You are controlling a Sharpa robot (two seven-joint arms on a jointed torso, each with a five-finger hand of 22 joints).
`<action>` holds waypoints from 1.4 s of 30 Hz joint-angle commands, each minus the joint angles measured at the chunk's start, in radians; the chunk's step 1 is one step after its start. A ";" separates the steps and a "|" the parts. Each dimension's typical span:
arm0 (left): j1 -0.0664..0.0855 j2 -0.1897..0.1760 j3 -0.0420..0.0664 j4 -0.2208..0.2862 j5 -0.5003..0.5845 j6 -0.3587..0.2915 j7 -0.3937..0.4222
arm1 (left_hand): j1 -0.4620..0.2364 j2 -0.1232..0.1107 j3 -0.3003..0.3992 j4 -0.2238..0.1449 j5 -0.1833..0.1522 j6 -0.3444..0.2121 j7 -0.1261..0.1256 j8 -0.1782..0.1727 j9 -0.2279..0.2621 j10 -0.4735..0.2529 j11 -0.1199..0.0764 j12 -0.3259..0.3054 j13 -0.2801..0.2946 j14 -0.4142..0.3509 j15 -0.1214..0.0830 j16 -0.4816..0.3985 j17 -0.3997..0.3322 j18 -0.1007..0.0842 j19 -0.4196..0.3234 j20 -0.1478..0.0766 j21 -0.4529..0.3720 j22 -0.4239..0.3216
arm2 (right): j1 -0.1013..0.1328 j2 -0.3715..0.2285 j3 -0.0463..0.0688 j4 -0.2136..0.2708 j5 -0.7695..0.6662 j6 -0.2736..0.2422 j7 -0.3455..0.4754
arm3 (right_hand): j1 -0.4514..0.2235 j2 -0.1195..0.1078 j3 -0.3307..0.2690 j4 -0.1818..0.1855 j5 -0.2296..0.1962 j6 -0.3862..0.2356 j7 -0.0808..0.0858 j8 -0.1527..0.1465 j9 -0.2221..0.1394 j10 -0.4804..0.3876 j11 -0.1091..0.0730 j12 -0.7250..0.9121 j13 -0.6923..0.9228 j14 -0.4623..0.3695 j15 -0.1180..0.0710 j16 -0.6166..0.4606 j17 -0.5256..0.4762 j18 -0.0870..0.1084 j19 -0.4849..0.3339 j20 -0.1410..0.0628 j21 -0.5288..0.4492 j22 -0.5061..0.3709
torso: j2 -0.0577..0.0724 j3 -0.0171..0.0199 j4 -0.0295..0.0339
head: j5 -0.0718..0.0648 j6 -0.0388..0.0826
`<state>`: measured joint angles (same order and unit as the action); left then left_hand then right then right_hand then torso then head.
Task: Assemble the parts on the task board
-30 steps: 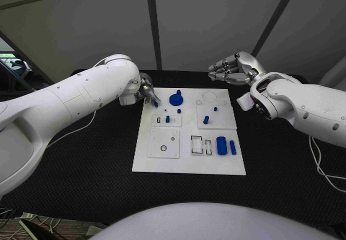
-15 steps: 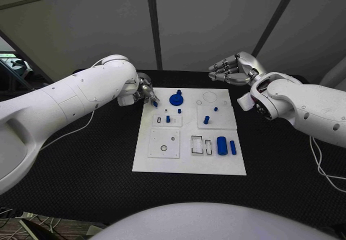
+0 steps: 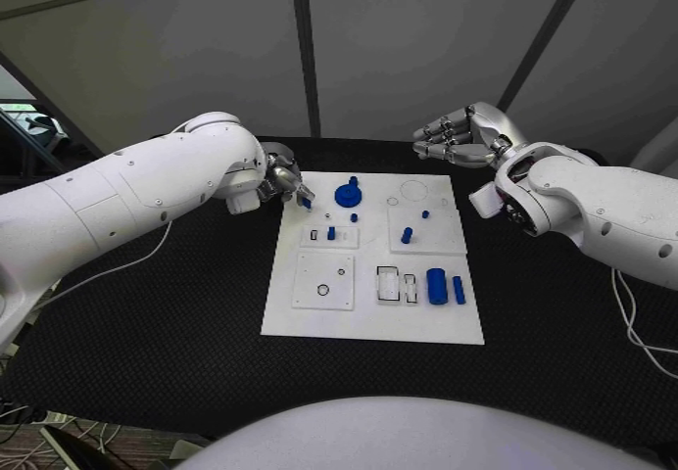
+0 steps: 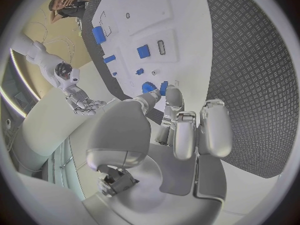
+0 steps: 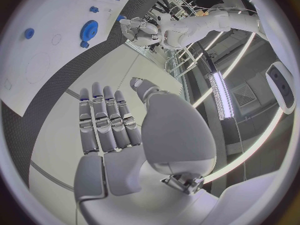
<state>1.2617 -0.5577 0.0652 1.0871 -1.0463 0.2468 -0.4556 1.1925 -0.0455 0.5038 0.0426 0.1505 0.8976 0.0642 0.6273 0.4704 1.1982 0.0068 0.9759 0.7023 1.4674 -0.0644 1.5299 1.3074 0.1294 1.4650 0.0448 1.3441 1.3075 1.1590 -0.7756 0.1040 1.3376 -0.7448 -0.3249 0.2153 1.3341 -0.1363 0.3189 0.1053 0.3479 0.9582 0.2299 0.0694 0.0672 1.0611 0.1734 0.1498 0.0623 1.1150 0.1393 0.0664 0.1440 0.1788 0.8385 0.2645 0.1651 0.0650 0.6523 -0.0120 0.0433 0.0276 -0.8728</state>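
Note:
The white task board [image 3: 374,313] lies in the middle of the black table. My left hand [image 3: 280,180] hovers at the board's far left corner and pinches a small blue part [image 3: 304,201] between thumb and a finger; the left wrist view shows that part [image 4: 162,88] at the fingertips. Just right of it on the board sits a blue gear [image 3: 346,193]. Small blue pegs [image 3: 406,235] stand further in, and a blue cylinder [image 3: 435,284] and bar [image 3: 458,289] lie at the board's right. My right hand [image 3: 460,137] hangs beyond the far right corner, holding nothing.
Black-rimmed round holes are in the square plate at the board's near left. White cables [image 3: 629,323] trail over the black table [image 3: 169,323] at its right and left sides. The right wrist view shows the gear [image 5: 89,30] and board [image 5: 37,60] far off.
My left arm has swung slightly outward while its hand, still pinching the blue part, stays by the board's far left corner. The right hand has hardly moved.

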 commanded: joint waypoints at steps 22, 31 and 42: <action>-0.056 -0.129 -0.043 0.283 -0.106 -0.189 -0.027 | -0.008 -0.023 0.145 -0.124 0.005 0.011 -0.005 0.008 0.006 0.038 -0.024 0.010 0.010 0.091 -0.011 0.003 0.223 -0.076 0.017 -0.010 0.010 0.084 | 0.002 -0.006 0.001 0.001 -0.001 0.007 0.005 | 0.002 0.006 -0.006 0.002 0.006 -0.005 0.004 -0.003 0.001 -0.008 -0.001 0.006 0.000 -0.006 -0.002 -0.002 -0.002 0.007 0.006 0.001 -0.004 0.000 | 0.001 0.0006 -0.0021 | 0.010 0.000; -0.067 -0.131 -0.043 0.296 -0.119 -0.187 -0.043 | -0.008 -0.024 0.148 -0.125 0.006 0.012 -0.005 0.008 0.006 0.039 -0.024 0.010 0.010 0.090 -0.012 0.002 0.222 -0.076 0.018 -0.011 0.010 0.084 | 0.002 -0.007 0.001 0.000 -0.001 0.008 0.006 | 0.002 0.006 -0.006 0.002 0.006 -0.005 0.004 -0.003 0.001 -0.008 -0.001 0.006 0.000 -0.006 -0.002 -0.002 -0.002 0.007 0.006 0.001 -0.004 0.000 | 0.002 0.0009 -0.0020 | 0.013 0.000; -0.074 -0.131 -0.043 0.298 -0.125 -0.166 -0.053 | -0.009 -0.025 0.150 -0.125 0.006 0.012 -0.006 0.008 0.006 0.040 -0.025 0.011 0.011 0.091 -0.012 0.003 0.223 -0.076 0.018 -0.011 0.011 0.086 | 0.002 -0.006 0.001 0.000 -0.001 0.009 0.006 | 0.002 0.006 -0.006 0.001 0.007 -0.005 0.004 -0.003 0.000 -0.008 -0.001 0.006 0.000 -0.006 -0.002 -0.002 -0.003 0.007 0.007 0.000 -0.005 0.000 | 0.002 0.0005 -0.0023 | 0.015 0.000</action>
<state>1.1885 -0.6883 0.0217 1.3831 -1.1537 0.0724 -0.4979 1.1776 -0.0647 0.5222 0.0462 0.1544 0.9080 0.0606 0.6310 0.4761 1.2142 0.0019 0.9798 0.7126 1.4673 -0.0715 1.5298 1.3074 0.1296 1.4686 0.0413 1.3518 1.3075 1.1589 -0.7818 0.1039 1.3372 -0.7449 -0.3226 0.2152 1.3342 -0.1364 0.3189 0.1053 0.3517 0.9582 0.2299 0.0694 0.0672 1.0611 0.1734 0.1498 0.0623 1.1150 0.1393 0.0664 0.1423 0.1788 0.8385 0.2645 0.1652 0.0650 0.6539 -0.0111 0.0409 0.0418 -0.8728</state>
